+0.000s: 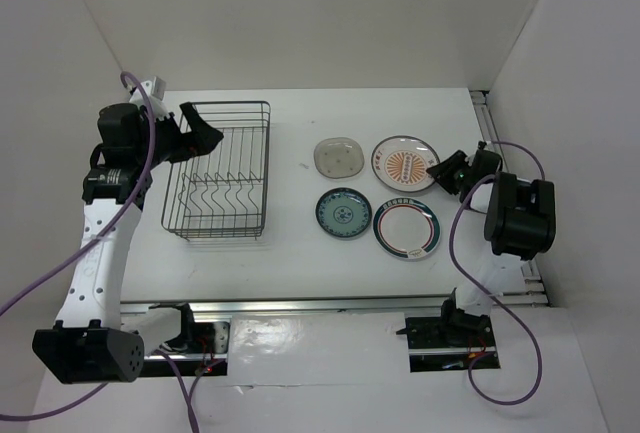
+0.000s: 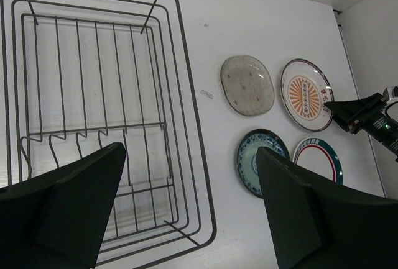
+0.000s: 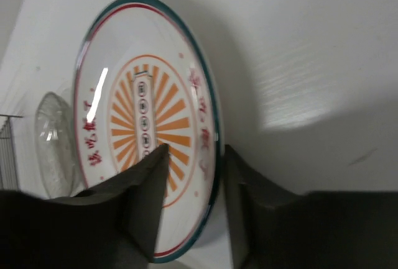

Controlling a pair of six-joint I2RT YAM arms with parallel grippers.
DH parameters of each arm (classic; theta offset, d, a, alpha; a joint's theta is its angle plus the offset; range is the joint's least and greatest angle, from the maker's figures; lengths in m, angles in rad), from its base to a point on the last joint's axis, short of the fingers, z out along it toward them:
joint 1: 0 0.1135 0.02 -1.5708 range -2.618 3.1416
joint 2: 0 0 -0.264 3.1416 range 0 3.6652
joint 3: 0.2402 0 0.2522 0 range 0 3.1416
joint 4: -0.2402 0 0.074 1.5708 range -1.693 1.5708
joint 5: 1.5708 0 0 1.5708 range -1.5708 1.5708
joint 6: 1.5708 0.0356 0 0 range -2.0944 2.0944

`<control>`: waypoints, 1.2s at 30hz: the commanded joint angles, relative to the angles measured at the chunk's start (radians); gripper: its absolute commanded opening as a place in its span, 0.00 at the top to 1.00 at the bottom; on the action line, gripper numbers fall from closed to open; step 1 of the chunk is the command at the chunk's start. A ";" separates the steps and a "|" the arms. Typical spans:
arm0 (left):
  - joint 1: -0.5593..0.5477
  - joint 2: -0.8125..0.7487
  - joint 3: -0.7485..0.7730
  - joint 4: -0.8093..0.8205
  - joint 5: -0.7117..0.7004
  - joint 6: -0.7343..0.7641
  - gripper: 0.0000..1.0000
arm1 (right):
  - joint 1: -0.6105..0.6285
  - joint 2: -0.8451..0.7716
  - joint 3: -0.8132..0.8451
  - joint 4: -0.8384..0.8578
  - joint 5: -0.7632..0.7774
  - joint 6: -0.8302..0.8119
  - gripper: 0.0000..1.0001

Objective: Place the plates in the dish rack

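Right wrist view shows the right gripper [image 3: 196, 150] spread astride the rim of the sunburst plate [image 3: 143, 95], flat on the table [image 3: 311, 33] right of the dish rack [image 1: 268, 153], apparently not yet pinching; stiff, glossy, breakable, so clamp that thin edge squarely.

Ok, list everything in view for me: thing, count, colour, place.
dish rack: one, dark wire, left part of the table, no plates in it
grey plate: one, translucent grey, far left of the plate group
sunburst plate: one, white with orange rays, far right
blue plate: one, teal-blue patterned, near left
rimmed plate: one, white with green-and-red rim, near right
table: one, white
left gripper: black, open, over the rack's far-left rim
right gripper: black, astride the sunburst plate's rim, grip unclear
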 commanded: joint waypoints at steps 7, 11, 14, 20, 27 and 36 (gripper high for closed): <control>-0.001 0.006 0.010 0.050 0.009 -0.001 0.00 | -0.040 0.085 0.016 -0.069 0.027 0.007 0.96; -0.001 0.006 0.010 0.050 0.009 -0.001 0.00 | -0.050 0.085 0.026 -0.121 0.065 0.007 1.00; -0.001 0.016 0.010 0.050 0.009 -0.001 0.00 | -0.050 0.064 0.036 -0.131 0.076 0.016 1.00; -0.001 0.025 0.010 0.050 0.041 -0.001 0.00 | -0.050 -0.068 0.039 -0.105 0.131 0.123 1.00; -0.001 0.034 0.001 0.070 0.073 -0.001 0.00 | 0.012 -0.201 0.105 -0.082 0.222 0.257 1.00; -0.001 0.065 -0.058 0.211 0.379 -0.072 0.00 | 0.235 -0.240 0.230 0.197 -0.126 0.267 1.00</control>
